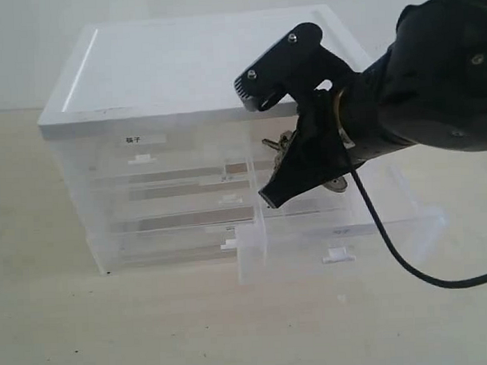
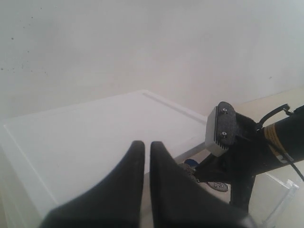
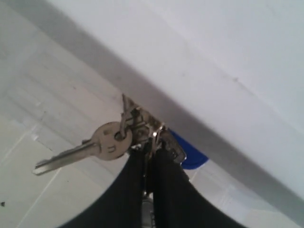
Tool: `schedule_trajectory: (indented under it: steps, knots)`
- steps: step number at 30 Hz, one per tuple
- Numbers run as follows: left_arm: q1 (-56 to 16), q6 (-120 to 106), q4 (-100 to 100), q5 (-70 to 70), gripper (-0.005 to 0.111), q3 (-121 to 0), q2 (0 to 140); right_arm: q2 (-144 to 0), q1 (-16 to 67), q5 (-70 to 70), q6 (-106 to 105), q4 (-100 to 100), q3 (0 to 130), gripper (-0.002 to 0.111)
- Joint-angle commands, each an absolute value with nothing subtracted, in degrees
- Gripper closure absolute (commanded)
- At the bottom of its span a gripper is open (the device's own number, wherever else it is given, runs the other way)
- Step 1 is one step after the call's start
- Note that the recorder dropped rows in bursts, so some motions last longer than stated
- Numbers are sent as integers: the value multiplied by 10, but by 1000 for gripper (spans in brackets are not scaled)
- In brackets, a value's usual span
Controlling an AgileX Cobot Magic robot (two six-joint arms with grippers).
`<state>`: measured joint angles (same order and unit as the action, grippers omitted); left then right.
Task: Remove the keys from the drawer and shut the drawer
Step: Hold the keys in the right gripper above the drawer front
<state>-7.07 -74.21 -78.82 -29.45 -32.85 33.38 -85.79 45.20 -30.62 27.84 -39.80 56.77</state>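
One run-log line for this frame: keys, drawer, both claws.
keys: still in drawer | right claw: shut on keys | left claw: shut, empty, off to the side of cabinet | drawer: open, not yet closed

A translucent plastic cabinet (image 1: 92, 196) with a flat white top (image 1: 183, 64) stands on a pale wooden table (image 1: 113, 331), in front of a plain white wall (image 1: 23, 46). At its upper left is a shut half-width drawer (image 1: 155, 163) with a white label (image 1: 133, 140) bearing black characters above a small white tab. Below it, two full-width drawers (image 1: 172, 202) sit shut, one above the other. A few dark specks dot the near table.
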Motion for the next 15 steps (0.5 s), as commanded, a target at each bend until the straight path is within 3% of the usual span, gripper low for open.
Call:
schedule_trajectory:
  steps: [1,8,11,13,15]
  knots:
    - [-74,-737,-792,-301,102,-326,331,-822,453,-303,270,-371,567,108]
    - [-74,-737,-791,-301,102,-326,331,-816,453,-290,263,-355,567,106]
    - [-74,-737,-791,-302,102,-326,331,-818,453,-283,271,-355,567,83]
    - [-74,-737,-791,-302,102,-326,331,-820,453,-283,271,-354,567,59]
    - [-74,-737,-791,-302,102,-326,331,-822,453,-278,271,-352,567,42]
